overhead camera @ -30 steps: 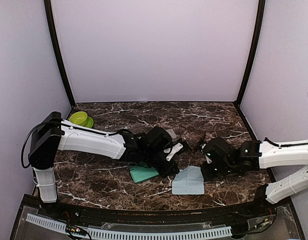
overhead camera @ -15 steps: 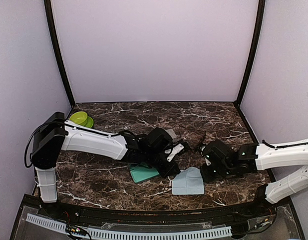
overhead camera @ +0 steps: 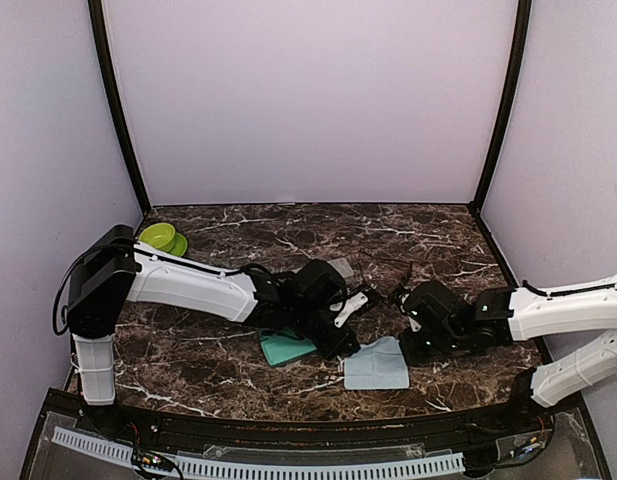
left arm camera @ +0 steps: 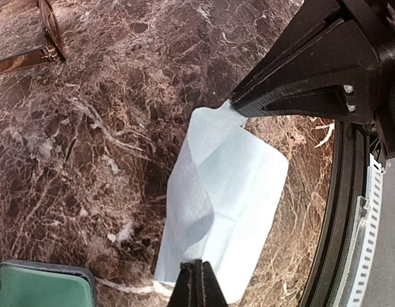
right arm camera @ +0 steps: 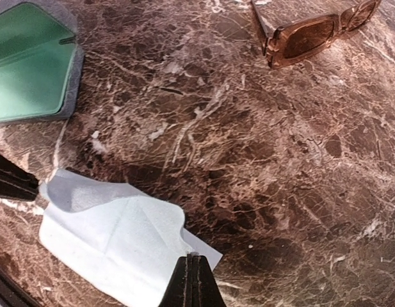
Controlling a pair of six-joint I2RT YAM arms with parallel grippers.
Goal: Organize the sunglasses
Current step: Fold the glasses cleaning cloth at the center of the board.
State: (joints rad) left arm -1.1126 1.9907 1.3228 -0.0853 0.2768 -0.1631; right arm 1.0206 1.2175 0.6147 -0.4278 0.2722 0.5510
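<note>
A light blue cloth (overhead camera: 378, 363) lies partly folded on the marble table near the front. My left gripper (left arm camera: 197, 274) is shut on the cloth's (left arm camera: 229, 198) far left corner. My right gripper (right arm camera: 196, 261) is shut on a corner of the cloth (right arm camera: 114, 236) on the opposite side. In the top view the left gripper (overhead camera: 352, 349) and right gripper (overhead camera: 407, 349) sit at the cloth's two far corners. One pair of sunglasses (right arm camera: 312, 32) with a brown frame lies with its arms open beyond the cloth, also seen in the left wrist view (left arm camera: 45, 39). The pink-purple pair is out of view.
A case with a green inside (overhead camera: 288, 347) lies open left of the cloth, under the left arm; it also shows in the right wrist view (right arm camera: 31, 61). A grey case (overhead camera: 341, 268) lies behind the left wrist. A green bowl (overhead camera: 160, 237) stands at the far left.
Both grippers have hardly moved from the cloth's corners. The cloth, case and sunglasses stay where they were.
</note>
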